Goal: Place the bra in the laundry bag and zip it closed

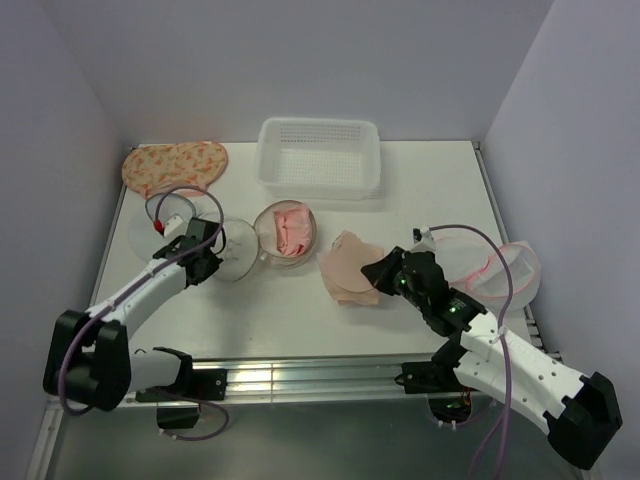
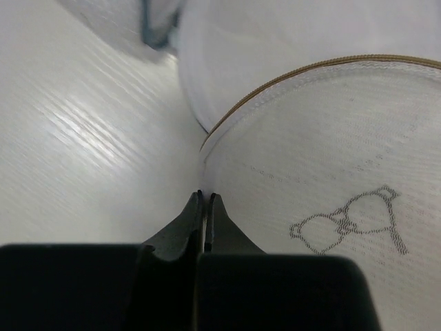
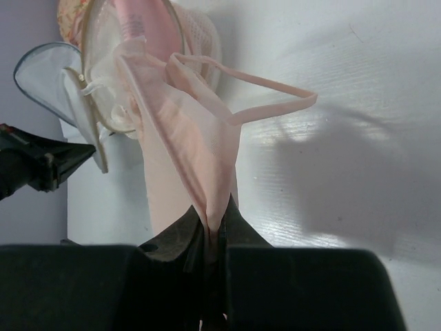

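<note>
A white table [image 1: 430, 190] with a faint wood grain is sitting inside a booth of plain pale lilac walls [image 1: 300, 60], and overhead light is glaring softly off the tabletop. Two black-and-white robot arms are reaching in from the near edge, where a metal rail [image 1: 300, 378] is running along the front.

At left of centre, the laundry bag [image 2: 310, 152] is lying on the table, a round disc of white mesh with a pinkish-tan zip rim and a small black line drawing [image 2: 348, 224] on its face. The left gripper [image 2: 204, 198] is pinching the bag's near edge, fingertips pressed fully together on it.

The right gripper [image 3: 217, 221] is clamping tight on the bra [image 3: 186, 158], a pale peach one, which is held up above the table at centre right, its strap [image 3: 269, 103] looping out to the side.

Between the two grippers, a bowl-shaped mesh piece holding pink fabric [image 1: 287, 232] is sitting just beside the laundry bag; whether the two are joined cannot be told. A grey-rimmed mesh bag [image 2: 155, 31] is lying behind the left gripper. A white perforated basket [image 1: 320, 155] is standing at the back, a floral padded item [image 1: 175, 167] in the far left corner, and another mesh bag with a red zip [image 1: 500, 270] at the right edge.
</note>
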Motion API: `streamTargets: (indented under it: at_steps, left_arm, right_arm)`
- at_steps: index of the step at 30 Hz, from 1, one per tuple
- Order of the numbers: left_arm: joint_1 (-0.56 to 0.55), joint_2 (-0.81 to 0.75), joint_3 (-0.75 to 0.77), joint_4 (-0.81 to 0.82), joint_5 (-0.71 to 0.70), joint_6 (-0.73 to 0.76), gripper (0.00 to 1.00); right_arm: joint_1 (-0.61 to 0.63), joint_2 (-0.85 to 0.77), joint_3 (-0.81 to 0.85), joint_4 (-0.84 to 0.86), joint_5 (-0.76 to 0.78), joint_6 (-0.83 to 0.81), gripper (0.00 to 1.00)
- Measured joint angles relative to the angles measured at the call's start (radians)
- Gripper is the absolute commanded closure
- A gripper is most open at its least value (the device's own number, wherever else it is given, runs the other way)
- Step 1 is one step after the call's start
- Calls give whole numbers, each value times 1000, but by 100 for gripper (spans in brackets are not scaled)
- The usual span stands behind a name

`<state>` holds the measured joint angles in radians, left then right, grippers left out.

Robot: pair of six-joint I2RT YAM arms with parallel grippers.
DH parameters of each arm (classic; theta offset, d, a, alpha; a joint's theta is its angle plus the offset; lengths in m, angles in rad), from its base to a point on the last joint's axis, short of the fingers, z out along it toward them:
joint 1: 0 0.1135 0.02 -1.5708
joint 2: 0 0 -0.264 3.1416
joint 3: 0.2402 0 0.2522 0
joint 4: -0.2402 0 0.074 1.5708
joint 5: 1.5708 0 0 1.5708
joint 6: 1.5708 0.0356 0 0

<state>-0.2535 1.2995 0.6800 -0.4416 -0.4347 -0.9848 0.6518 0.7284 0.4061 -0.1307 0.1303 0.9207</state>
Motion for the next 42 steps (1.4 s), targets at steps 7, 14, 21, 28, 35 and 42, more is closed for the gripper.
streamTargets:
  at_steps: [7,14,21,28,35,42]
  left_arm:
    - [-195,-176,138,-103,15,60,100]
    - [-278,-212,219,-190,11,103,100]
    - [-282,-232,219,-253,-8,119,100]
    - [-283,-278,210,-279,-18,127,100]
    - [-283,-326,199,-306,-26,127,100]
    - [-284,-368,200,-332,-27,126,100]
  right_arm:
    - [0,-11,91,-60,16,-27,100]
    - [-3,97,249,-26,10,-52,100]
    - [-3,387,399,153,-76,-47,100]
    - [31,658,484,278,-118,-31,100]
    - [40,880,520,363,-142,-20,100]
    - [55,983,569,319,-77,-46,100]
